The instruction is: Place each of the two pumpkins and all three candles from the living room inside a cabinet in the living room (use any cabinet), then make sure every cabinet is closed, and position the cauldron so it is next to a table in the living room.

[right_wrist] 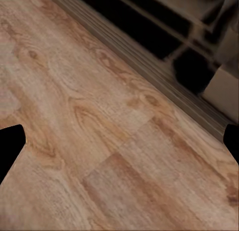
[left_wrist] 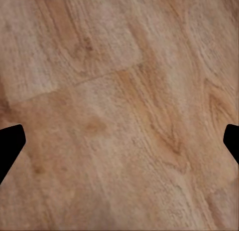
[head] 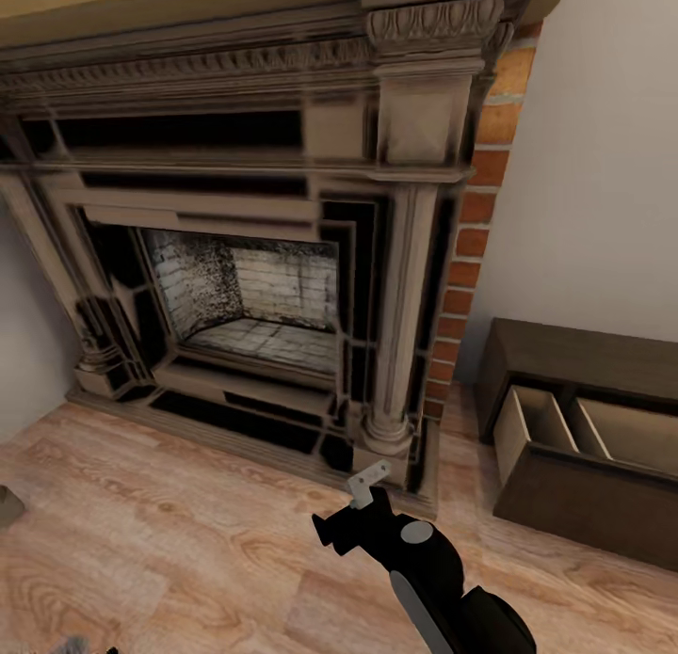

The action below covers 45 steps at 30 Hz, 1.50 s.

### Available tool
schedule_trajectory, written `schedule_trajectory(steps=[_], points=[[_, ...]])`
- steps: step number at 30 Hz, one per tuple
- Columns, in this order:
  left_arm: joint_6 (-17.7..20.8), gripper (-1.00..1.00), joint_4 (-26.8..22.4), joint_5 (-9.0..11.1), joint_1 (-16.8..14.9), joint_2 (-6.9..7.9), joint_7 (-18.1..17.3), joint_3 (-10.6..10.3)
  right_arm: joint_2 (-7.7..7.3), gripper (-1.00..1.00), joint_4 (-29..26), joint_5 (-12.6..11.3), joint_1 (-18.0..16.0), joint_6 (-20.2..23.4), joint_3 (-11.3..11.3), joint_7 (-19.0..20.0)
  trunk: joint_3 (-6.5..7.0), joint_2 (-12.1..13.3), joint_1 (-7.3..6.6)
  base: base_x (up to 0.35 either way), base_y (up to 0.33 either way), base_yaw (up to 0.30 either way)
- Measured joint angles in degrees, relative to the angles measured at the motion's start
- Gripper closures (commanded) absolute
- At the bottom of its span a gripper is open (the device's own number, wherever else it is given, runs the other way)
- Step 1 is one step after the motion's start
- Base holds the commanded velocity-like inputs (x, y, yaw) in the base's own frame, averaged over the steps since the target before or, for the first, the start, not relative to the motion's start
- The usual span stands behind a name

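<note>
The dark-brown cabinet (head: 584,353) stands low against the wall to the right of the fireplace. One of its drawers (head: 603,433) is pulled open and shows pale beige compartments with nothing in them. My right arm (head: 414,560) reaches forward over the wood floor in front of the hearth. In the right wrist view my right gripper (right_wrist: 119,146) is open over bare floorboards, its fingertips (right_wrist: 10,143) far apart. My left gripper (left_wrist: 119,146) is open too, over bare floor. The pumpkins, candles and cauldron are out of view.
A large carved fireplace surround (head: 235,259) with a brick-lined firebox fills the wall ahead, and its stepped base (right_wrist: 164,76) lies just beyond my right gripper. A brick strip (head: 476,221) separates it from the cabinet. Some small grey thing (head: 8,505) sits at the left edge.
</note>
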Motion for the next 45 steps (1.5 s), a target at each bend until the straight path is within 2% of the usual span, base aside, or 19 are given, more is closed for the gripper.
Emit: schedule_trajectory(steps=[1, 5, 6, 8, 9, 11, 14, 16, 17, 20, 25, 28, 30, 35, 38, 42, 45], points=[[1.8, -1.0, 0.1, 0.0, -1.5, 0.61, 0.3, -1.3, 0.02, -1.0, 0.0, 0.0, 0.0, 0.0, 0.0, 0.0, 0.0, 0.0, 0.0, 0.177, 0.303, 0.26], [3.1, -1.0, 0.1, -0.2, -2.7, 1.06, 0.5, -2.7, 0.12, -1.0, 0.0, 0.0, 0.0, 0.1, -0.1, -0.1, 0.0, 0.0, 0.0, 0.171, 0.308, 0.259], [7.1, -1.0, 0.1, -0.3, -6.2, 2.42, 1.4, -7.0, 1.56, -1.0, 0.0, -0.2, -1.8, 0.6, -0.2, -0.3, 0.01, 0.0, 0.0, 0.165, 0.312, 0.266], [8.6, -1.0, 0.2, -1.0, -8.0, 2.81, 2.2, -8.1, 1.95, -1.0, 0.1, -0.1, -2.6, 0.6, -0.5, -0.5, 0.0, 0.0, 0.0, 0.165, 0.312, 0.269], [9.7, -1.0, 0.2, -1.8, -9.2, 3.02, 3.0, -8.7, 2.16, -1.0, 0.5, -0.1, -3.7, 0.7, -1.5, -0.7, 0.0, 0.0, 0.0, 0.165, 0.312, 0.271], [11.6, -1.0, 0.5, -3.0, -11.5, 3.28, 4.0, -9.4, 2.46, -1.0, 2.6, -0.2, -5.9, 0.8, -4.0, -1.1, 0.0, 0.0, 0.0, 0.165, 0.313, 0.272], [13.1, -1.0, 1.1, -3.6, -14.2, 3.45, 4.5, -9.6, 2.81, -1.0, 4.2, -0.3, -7.2, 0.8, -5.2, -1.1, 0.01, 0.0, 0.01, 0.165, 0.313, 0.274], [14.6, -1.0, 2.8, -4.0, -18.2, 4.16, 4.7, -9.8, 3.68, -1.0, 5.2, -0.4, -8.3, 0.9, -6.1, -1.2, 0.02, 0.0, 0.01, 0.165, 0.313, 0.267], [15.1, -1.0, 3.2, -4.3, -19.2, 4.38, 4.8, -9.8, 3.8, -1.0, 5.4, -0.4, -8.7, 0.9, -6.2, -1.2, 0.01, 0.0, 0.01, 0.165, 0.313, 0.255], [17.2, -1.0, 4.3, -6.6, -23.0, 4.93, 4.8, -9.9, 4.07, -1.0, 7.2, -0.4, -10.7, 1.0, -7.6, -1.3, 0.01, 0.0, 0.01, 0.165, 0.313, 0.251], [19.5, -1.0, 6.0, -11.6, -26.6, 5.14, 4.7, -10.0, 4.43, -1.0, 12.1, -0.4, -15.1, 2.4, -11.7, -1.2, 0.01, 0.0, 0.01, 0.166, 0.313, 0.246], [19.9, -1.0, 7.6, -12.8, -27.4, 5.15, 4.7, -10.5, 4.58, -1.0, 14.0, -0.6, -16.8, 2.8, -13.3, -1.3, 0.01, 0.0, 0.01, 0.176, 0.31, 0.171], [20.0, -1.0, 8.8, -13.8, -27.8, 5.19, 5.0, -12.6, 4.64, -1.0, 15.0, -0.5, -17.9, 3.0, -15.8, -1.3, 0.01, 0.0, 0.01, 0.187, 0.306, 0.073], [20.1, -1.0, 8.9, -14.5, -28.0, 5.19, 6.8, -15.4, 4.65, -1.0, 13.7, -0.5, -18.4, 3.2, -17.5, -1.3, 0.01, 0.0, 0.0, 0.194, 0.301, 0.033], [20.3, -1.0, 8.4, -15.4, -28.1, 5.2, 9.1, -16.9, 4.65, -1.0, 12.4, -0.5, -18.5, 3.3, -17.8, -1.3, 0.01, 0.0, 0.0, 0.205, 0.293, 0.011], [18.4, -1.0, 12.9, -20.1, -29.5, 4.81, 12.1, -18.3, 4.09, -1.0, 6.3, -0.2, -17.5, 3.4, -17.6, -1.2, 0.01, 0.0, 0.0, 0.234, 0.264, 0.003], [16.1, -1.0, 15.1, -21.4, -29.9, 5.01, 12.7, -18.7, 3.9, -1.0, 4.3, 0.0, -16.5, 3.4, -17.6, -1.1, 0.01, 0.0, 0.0, 0.255, 0.243, 0.0]])
